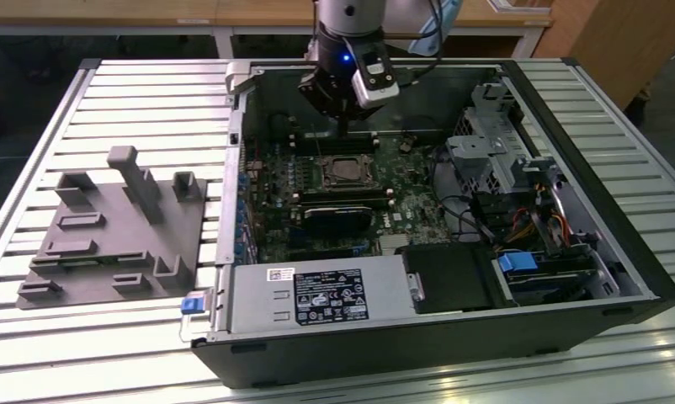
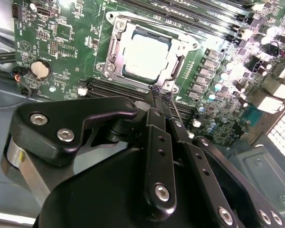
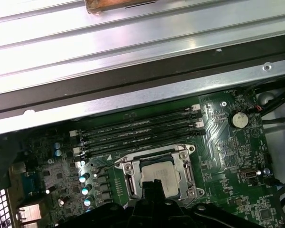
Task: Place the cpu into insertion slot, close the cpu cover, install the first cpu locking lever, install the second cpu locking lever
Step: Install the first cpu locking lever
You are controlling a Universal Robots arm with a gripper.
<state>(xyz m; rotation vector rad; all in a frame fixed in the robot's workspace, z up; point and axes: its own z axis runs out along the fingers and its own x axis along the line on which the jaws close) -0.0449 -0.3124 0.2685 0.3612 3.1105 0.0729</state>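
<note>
1. In the exterior view I see the gripper point(image 1: 343, 132) hanging tip-down inside the open computer case point(image 1: 607, 252), which lies on the slatted bench point(image 1: 146, 93).
2. In the second wrist view the fingers point(image 2: 156, 128) are drawn close together with nothing between them.
3. Their tips sit right at the rim of the cpu cover point(image 2: 115, 45), over the memory slots point(image 2: 109, 88). I cannot tell whether they touch it.
4. The cpu point(image 2: 147, 56) is seated in the insertion slot point(image 3: 152, 160) on the green board, silver top facing up.
5. The cpu cover lies flat over the chip, its window framing the metal top.
6. I cannot tell whether the levers are latched.
7. A grey fixture block point(image 1: 113, 227) rests on the bench, well apart from the case, towards the exterior view's left.
</note>
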